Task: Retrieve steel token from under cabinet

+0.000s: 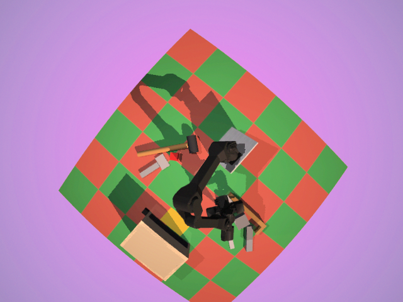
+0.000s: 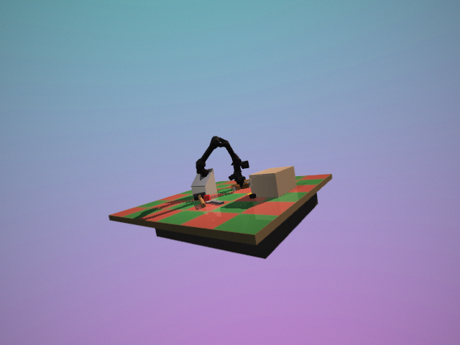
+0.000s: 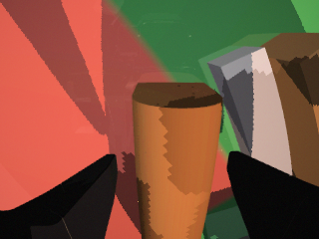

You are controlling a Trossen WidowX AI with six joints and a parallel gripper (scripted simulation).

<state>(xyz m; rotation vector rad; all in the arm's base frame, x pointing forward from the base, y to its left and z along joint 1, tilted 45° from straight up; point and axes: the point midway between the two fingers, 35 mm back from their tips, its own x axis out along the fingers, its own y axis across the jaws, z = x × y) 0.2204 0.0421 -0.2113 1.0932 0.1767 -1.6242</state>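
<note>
On the red-and-green checked worktop [image 1: 227,78] [image 2: 237,223], the token cannot be made out, presumably under the cabinet [image 1: 154,250] [image 2: 272,182] at lower left of the top view, its retrieval undone, while a wooden handle [image 3: 174,159] is straddled, ungripped, by the widened tool [image 1: 231,198] [image 2: 241,185] [image 3: 173,162].
</note>
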